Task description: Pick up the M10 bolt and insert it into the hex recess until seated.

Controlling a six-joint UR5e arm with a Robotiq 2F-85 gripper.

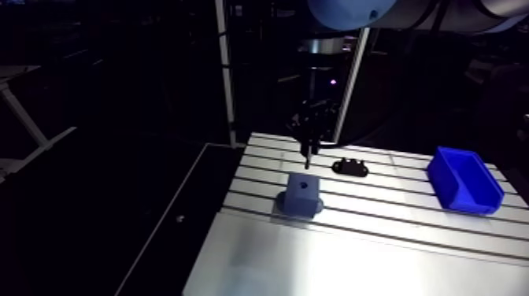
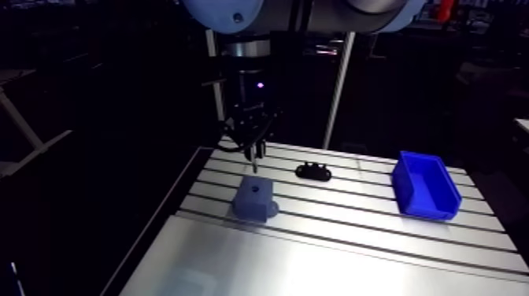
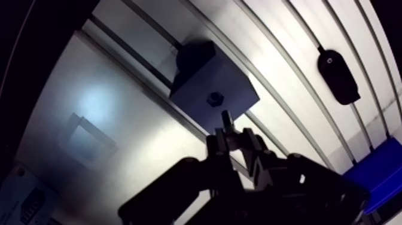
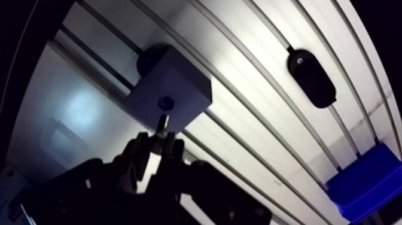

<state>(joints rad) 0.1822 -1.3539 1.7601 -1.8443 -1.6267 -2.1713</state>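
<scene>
As hand [image 3: 231, 142] clamps slim bolt [image 3: 226, 120] — square block [image 3: 230, 81] sits under.

The bolt [image 3: 225, 119] hides its head inside the pincer [image 3: 231, 135]; the blue bin [image 4: 365, 179] runs off the wrist view's edge.

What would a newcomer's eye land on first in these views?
First the end effector, shut on the bolt and holding it upright just above the hex recess in the top of the blue block on the slotted table. Next the bright blue bin, off to the right in the arm view, with a small black part lying between it and the block.
</scene>
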